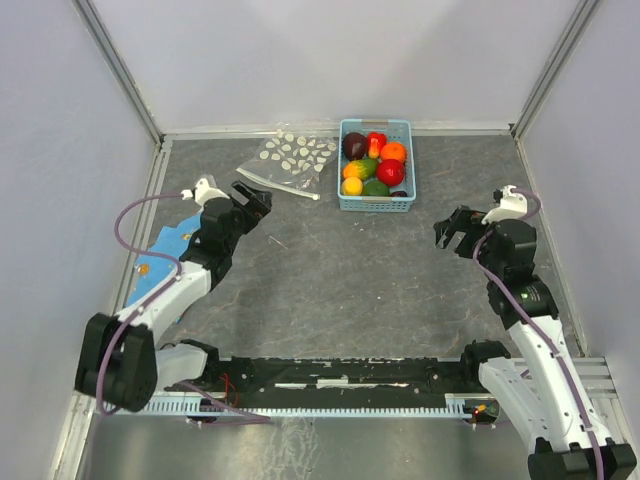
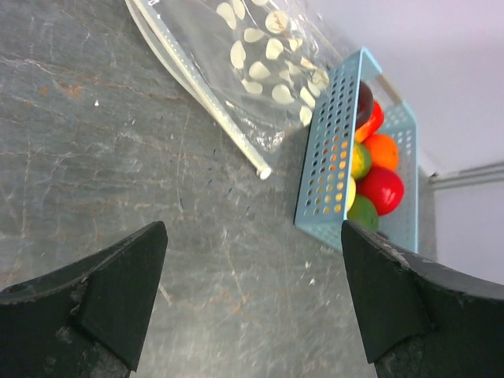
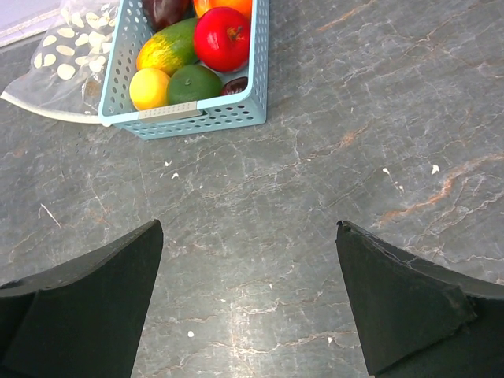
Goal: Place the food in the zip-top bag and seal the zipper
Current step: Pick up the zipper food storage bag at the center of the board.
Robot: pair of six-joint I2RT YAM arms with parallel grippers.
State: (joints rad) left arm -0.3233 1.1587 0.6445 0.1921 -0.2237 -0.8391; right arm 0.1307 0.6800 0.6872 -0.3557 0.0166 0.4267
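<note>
Zip-top bag (image 1: pixel 290 156) — white oval print — lies beside the basket (image 1: pixel 375 203).

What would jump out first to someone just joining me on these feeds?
The bright food piled in the light-blue basket at the table's far edge grabs the eye first. Just left of it lies the spotted zip-top bag, flat. Both the left gripper and right gripper hang open, holding nothing.

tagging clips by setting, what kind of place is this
Probably a robot lab work cell: left arm and right arm bolted to a table, plain panel walls, toy food in a basket.
</note>
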